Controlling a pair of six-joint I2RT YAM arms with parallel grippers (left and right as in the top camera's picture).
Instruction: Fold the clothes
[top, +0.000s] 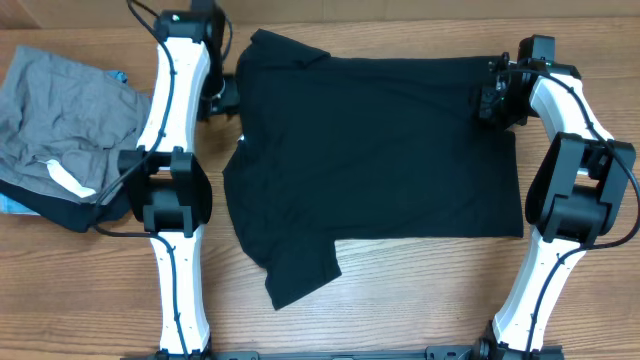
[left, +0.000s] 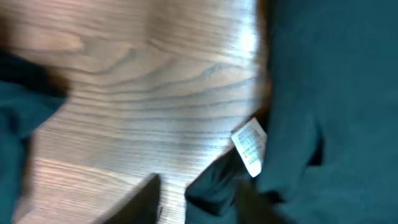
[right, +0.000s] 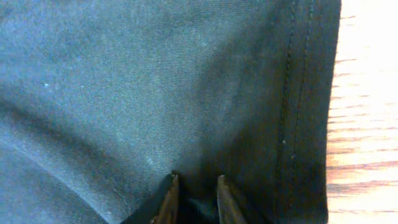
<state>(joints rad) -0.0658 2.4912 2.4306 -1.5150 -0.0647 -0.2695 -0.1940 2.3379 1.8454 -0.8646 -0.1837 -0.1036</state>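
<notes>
The black T-shirt is laid lengthwise across the worktop, collar by left fingers, hem under right fingers; both pairs are partly open.

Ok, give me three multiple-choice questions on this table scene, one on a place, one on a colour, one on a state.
1. The grey garment lies: A on the T-shirt; B left of the left arm, apart from the T-shirt; C under the T-shirt.
2. The T-shirt is: A white; B red; C black.
3. The T-shirt is: A spread out; B folded in half; C rolled up.
Answers: B, it sits at the table's left end; C, plain black cloth; A, both sleeves and hem lie open.
</notes>
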